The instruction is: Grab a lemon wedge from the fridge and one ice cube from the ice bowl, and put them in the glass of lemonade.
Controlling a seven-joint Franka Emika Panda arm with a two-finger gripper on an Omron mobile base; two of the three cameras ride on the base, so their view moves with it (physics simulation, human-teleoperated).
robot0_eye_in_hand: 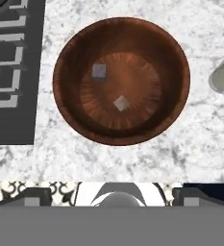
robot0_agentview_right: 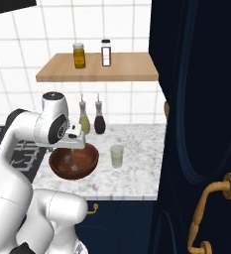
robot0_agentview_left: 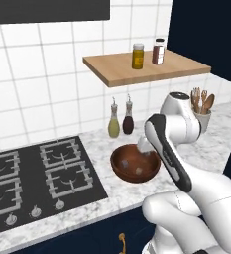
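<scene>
Gripper poised over the ice bowl, fingers spread wide and empty

Two ice cubes sit mid-frame in the hand view; the nearer ice cube is tiny and could slip from closing fingers, or the other cube gets nudged

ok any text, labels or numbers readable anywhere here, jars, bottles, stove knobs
None can be read.
The two shelf jars show no legible label.
The two counter bottles are plain.
The stove knobs carry no visible markings.
</scene>
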